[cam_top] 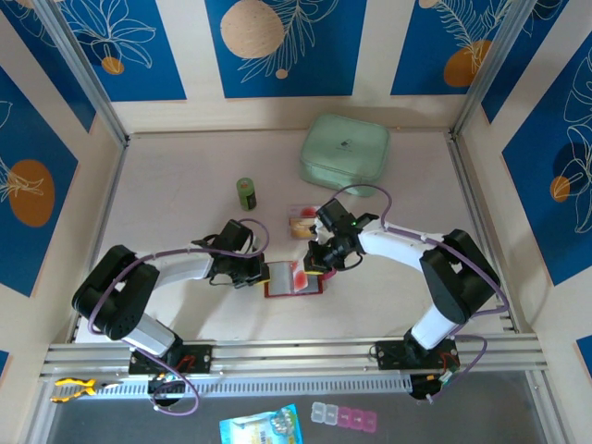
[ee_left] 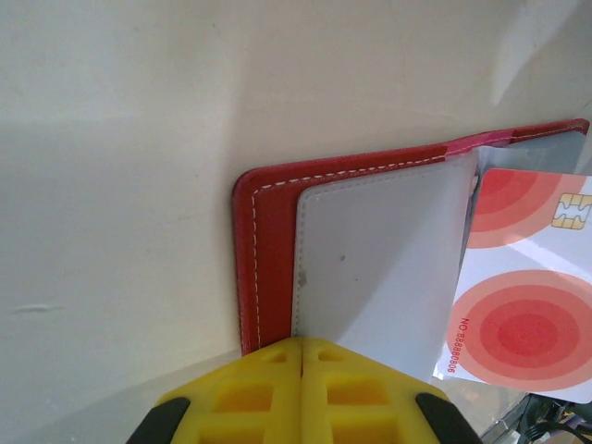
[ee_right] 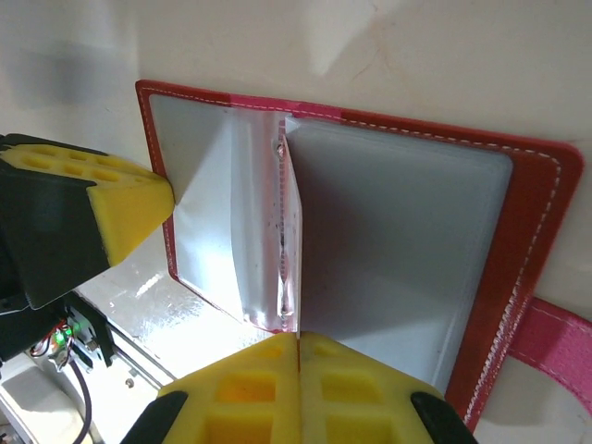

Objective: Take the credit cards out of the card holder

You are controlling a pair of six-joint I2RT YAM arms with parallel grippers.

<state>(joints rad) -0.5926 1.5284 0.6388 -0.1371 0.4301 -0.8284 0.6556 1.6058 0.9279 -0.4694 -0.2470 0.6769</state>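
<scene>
Both arms fold inward, left gripper point(ee_left: 302, 345) and right gripper point(ee_right: 298, 341) closed, tips apparently near each other.

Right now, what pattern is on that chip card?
Red concentric circles on the white card, clearest in left wrist view.

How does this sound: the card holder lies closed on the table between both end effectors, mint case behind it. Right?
Not closed: the card holder lies open, pockets showing, per the right wrist view. It is on the table between the left end effector and right end effector, mint case behind it.
</scene>
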